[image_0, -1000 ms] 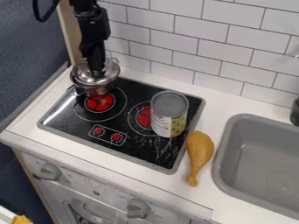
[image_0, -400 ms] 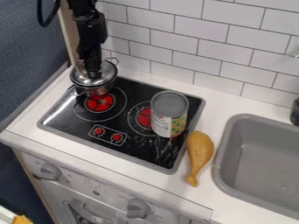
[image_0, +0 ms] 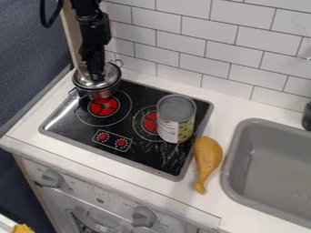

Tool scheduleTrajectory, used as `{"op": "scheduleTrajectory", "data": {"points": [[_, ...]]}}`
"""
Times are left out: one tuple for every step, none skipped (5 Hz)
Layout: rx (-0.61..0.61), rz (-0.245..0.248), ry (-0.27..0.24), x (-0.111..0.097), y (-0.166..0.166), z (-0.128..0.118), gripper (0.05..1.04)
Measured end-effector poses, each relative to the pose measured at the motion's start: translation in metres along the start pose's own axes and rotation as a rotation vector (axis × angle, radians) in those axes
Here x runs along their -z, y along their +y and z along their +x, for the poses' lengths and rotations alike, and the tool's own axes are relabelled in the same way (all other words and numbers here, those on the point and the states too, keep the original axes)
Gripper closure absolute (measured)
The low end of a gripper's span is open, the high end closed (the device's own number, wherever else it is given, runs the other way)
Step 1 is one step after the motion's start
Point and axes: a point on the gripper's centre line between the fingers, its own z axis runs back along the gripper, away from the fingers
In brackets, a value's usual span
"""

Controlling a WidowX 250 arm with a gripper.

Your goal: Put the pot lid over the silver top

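The black hand [image_0: 96, 78] hung down over the middle of the silver lid [image_0: 111, 76], which lay on top of the metal pot [image_0: 102, 93] at the stove's back left; whether it was wide, narrow or gripping the lid, I could not tell.

Shiny metal pot [image_0: 99, 94] and lid [image_0: 111, 75]; glossy black cooktop [image_0: 137, 157]; smooth plastic-looking drumstick [image_0: 208, 155].

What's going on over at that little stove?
A black robot arm has its pincer down at the lid of a silver pot at the back left of the stovetop. The lid lies over the pot's top, though whether it is fully seated is hard to tell. A can stands to the right, with a toy drumstick beside it.
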Motion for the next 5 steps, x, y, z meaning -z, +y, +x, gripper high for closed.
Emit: {"op": "scheduleTrajectory", "data": {"points": [[-0.003, -0.02, -0.013, 0.005, -0.002, 0.002, 0.438], [-0.003, -0.016, -0.015, 0.009, -0.004, 0.003, 0.142], [0.004, -0.018, -0.017, 0.007, -0.006, 0.007, 0.073], [0.033, -0.004, -0.009, -0.006, -0.009, 0.018, 0.078], [0.046, 0.04, 0.013, -0.034, -0.012, 0.023, 0.083]]}}
